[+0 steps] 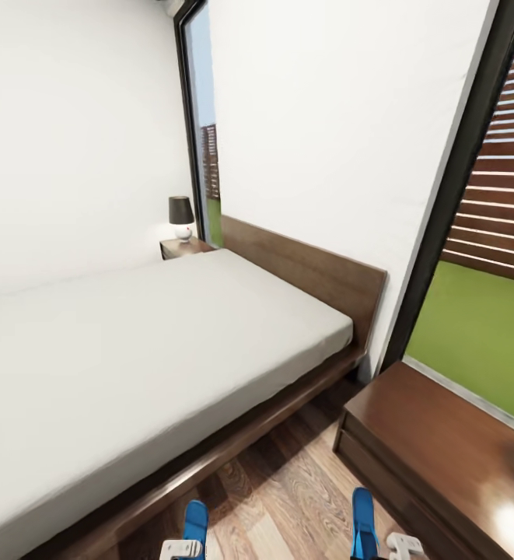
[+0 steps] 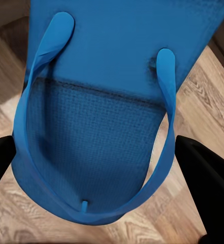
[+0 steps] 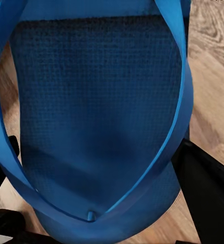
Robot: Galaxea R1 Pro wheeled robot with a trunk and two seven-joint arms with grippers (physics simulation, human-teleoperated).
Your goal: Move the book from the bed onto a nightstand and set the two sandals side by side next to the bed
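Now each gripper, left [image 2: 99,152] and right [image 3: 94,178], clamps a sandal [image 1: 195,523]; lower both flat on the floor [image 1: 288,498], parallel, beside the bed [image 1: 171,342].

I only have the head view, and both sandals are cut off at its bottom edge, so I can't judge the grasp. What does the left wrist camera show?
Observer: The left sandal sits strap-up between the left pincer's black fingers, which touch both its edges.
Operator: And the right side?
Observer: Much the same: the right sandal sits between the right pincer's fingers, its heel end nearest the camera.
Operator: What's under them?
Observer: Wood floor shows past each sandal's edges. I cannot tell whether either sandal touches it.
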